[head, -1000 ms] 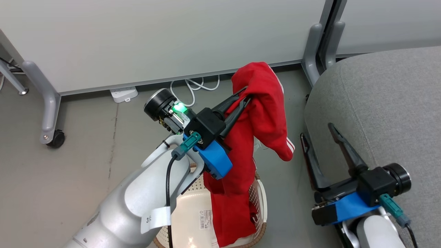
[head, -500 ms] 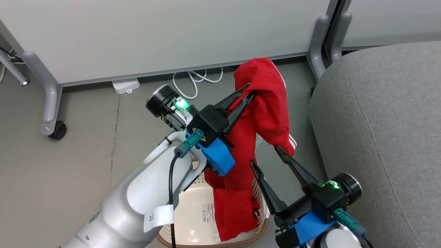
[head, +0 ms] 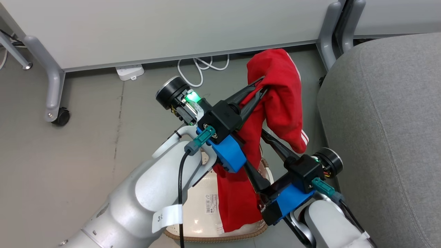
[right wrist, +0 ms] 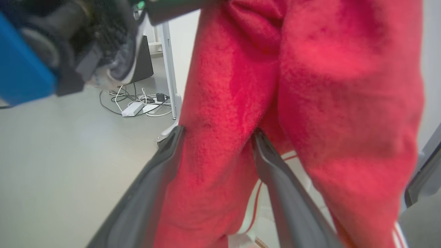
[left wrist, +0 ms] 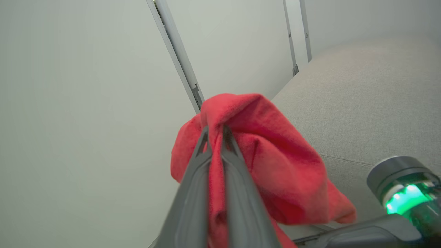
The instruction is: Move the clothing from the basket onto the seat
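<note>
The red clothing [head: 275, 100] hangs in the air, pinched near its top fold by my left gripper [head: 263, 86], which is shut on it. Its lower end trails down into the cream basket [head: 196, 206] on the floor below. In the left wrist view the left gripper [left wrist: 216, 131] grips the clothing [left wrist: 268, 137] in front of the grey seat [left wrist: 361, 103]. My right gripper [head: 253, 148] stands open, with its fingers on either side of the hanging cloth. In the right wrist view the right gripper [right wrist: 215, 136] straddles the clothing [right wrist: 310, 86]. The seat [head: 386, 120] lies to the right.
White partition panels stand behind on grey legs, one with a castor [head: 62, 116] at the left and another leg [head: 329, 34] beside the seat's corner. A power strip [head: 130, 71] and a white cable [head: 203, 65] lie on the grey floor by the partition.
My right gripper has swung left from beside the seat and now straddles the hanging cloth. The left gripper has held the cloth nearly still. The camera has shifted too.
</note>
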{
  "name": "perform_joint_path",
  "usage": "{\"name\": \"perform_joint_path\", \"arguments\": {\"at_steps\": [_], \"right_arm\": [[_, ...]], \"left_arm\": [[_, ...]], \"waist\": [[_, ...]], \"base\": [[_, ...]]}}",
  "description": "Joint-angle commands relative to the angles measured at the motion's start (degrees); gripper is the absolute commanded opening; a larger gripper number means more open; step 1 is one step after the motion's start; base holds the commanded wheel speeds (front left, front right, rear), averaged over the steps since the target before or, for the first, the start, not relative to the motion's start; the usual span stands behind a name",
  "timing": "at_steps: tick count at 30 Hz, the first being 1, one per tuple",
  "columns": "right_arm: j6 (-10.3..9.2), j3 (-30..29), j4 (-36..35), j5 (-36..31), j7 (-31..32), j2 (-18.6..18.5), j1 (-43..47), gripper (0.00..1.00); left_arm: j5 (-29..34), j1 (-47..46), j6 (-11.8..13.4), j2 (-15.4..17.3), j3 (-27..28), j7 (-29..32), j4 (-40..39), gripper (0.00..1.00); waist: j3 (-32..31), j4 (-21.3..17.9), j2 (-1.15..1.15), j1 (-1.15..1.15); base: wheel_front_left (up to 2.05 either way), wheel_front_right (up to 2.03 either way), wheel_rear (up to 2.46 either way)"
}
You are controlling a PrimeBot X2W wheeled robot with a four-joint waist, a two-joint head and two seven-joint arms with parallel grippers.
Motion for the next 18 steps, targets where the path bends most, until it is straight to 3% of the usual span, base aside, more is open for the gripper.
{"name": "perform_joint_path", "arguments": {"at_steps": [1, 13, 14, 15, 16, 18], "right_arm": [[0.01, 0.30, 0.38, 0.23, -0.21, 0.07, -1.22, 1.00], [0.01, 0.89, 6.52, 4.73, -0.22, 0.03, -7.81, 1.00], [0.01, 0.78, 7.04, 5.05, -0.21, 0.06, -8.11, 0.93], [0.01, 0.67, 7.46, 5.34, -0.22, 0.03, -8.33, 0.36], [0.01, 0.61, 7.66, 5.51, -0.22, 0.02, -8.55, 0.00], [0.01, 0.65, 8.22, 5.81, -0.22, 0.02, -8.87, 0.00]], "left_arm": [[0.10, -0.75, -0.08, -0.14, 0.10, -0.29, -0.27, 0.00], [-0.15, -2.32, -0.09, -1.69, -1.30, -0.29, -0.81, 0.00], [-0.18, -2.37, -0.09, -1.74, -1.34, -0.29, -0.82, 0.00], [-0.21, -2.43, -0.09, -1.78, -1.35, -0.29, -0.80, 0.00], [-0.22, -2.50, -0.09, -1.85, -1.36, -0.29, -0.79, 0.00], [-0.21, -2.57, -0.09, -1.95, -1.33, -0.29, -0.76, 0.00]], "waist": [[0.29, 0.26, 0.00, 0.00], [2.00, 2.04, 0.00, 0.00], [2.09, 2.12, 0.00, 0.00], [2.15, 2.18, 0.00, 0.00], [2.20, 2.22, 0.00, 0.00], [2.22, 2.24, 0.00, 0.00]], "base": [[0.00, 0.00, 0.00], [0.00, 0.00, 0.00], [0.00, 0.00, 0.00], [0.00, 0.00, 0.00], [0.00, 0.00, 0.00], [0.00, 0.00, 0.00]]}}
